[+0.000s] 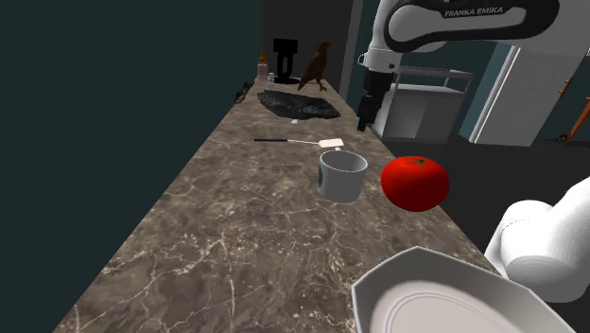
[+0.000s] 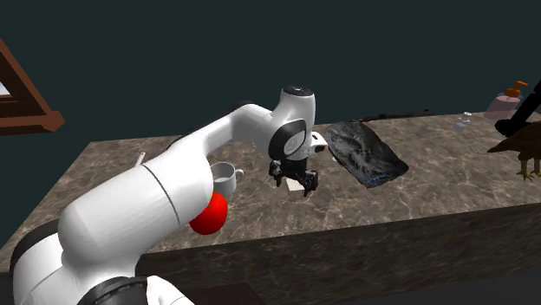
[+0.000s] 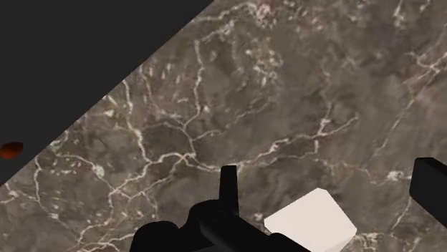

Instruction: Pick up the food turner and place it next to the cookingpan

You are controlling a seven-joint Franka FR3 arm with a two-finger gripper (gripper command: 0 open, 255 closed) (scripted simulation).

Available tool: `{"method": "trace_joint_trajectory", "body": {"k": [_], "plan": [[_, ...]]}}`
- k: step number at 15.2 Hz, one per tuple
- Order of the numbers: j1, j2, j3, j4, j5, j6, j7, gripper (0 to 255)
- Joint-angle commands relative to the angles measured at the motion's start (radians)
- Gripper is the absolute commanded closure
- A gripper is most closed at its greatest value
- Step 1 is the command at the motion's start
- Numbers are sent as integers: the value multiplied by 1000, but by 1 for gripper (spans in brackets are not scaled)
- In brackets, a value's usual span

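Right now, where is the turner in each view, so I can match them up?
Shoulder view: turner on the counter, between mug and pan.
Second exterior view: probably the white bit just below the gripper, between its fingers; arm hides the rest.
Wrist view: its white blade between the open fingers.
Shared landmark: the gripper, close above the blade.

We see one white arm (image 2: 165, 204) with dark joints, stretched from the near left of the second exterior view toward the middle. At its end the wrist bends down, so the all-black gripper (image 1: 362, 121) points downward. Its two fingers (image 3: 228, 187) are spread wide apart.
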Motion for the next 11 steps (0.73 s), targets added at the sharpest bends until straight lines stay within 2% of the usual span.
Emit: {"method": "trace_joint_trajectory", "body": {"k": [1,11], "plan": [[25,73,-4,58,16,19,-64,0],[99,405,13,369,102,44,-371,0]]}}
